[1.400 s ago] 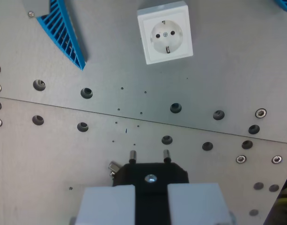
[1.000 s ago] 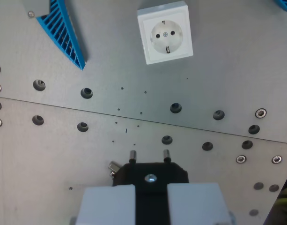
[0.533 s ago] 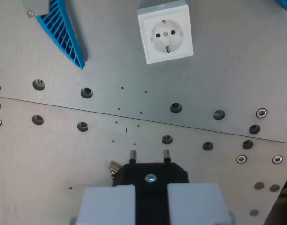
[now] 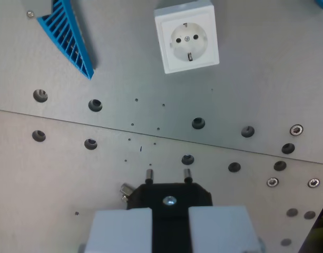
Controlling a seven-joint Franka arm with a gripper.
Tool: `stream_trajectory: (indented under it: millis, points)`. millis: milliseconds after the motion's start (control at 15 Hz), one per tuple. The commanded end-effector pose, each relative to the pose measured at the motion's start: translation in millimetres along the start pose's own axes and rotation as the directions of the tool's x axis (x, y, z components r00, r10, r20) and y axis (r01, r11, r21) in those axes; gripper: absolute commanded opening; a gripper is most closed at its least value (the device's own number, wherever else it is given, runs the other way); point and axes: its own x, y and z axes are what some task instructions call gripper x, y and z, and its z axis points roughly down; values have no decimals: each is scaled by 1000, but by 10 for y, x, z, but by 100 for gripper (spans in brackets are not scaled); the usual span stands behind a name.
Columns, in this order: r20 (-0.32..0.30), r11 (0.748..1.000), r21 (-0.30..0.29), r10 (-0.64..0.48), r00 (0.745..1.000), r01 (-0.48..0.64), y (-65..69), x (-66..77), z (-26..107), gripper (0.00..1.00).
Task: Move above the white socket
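We hold a black plug (image 4: 169, 196) with 2 pins in closed jaws; the rigid socket (image 4: 187, 37) sits fixed near the worktop's (image 4: 256, 68) far edge.

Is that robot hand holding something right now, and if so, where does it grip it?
Yes. The gripper holds a black plug by its body, between the two grey fingers. The plug's two metal pins stick out free, toward the white socket.
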Motion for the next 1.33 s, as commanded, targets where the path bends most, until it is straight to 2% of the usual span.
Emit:
stream_trajectory:
  millis: [67, 400, 1333]
  points:
    - [-64, 999, -13, -45, 997, 45, 36, -11, 139, 0]
    - [-83, 997, -17, -74, 994, 73, 72, -12, 346, 0]
    - [-58, 991, -23, -132, 990, 131, 172, 59, 1014, 0]
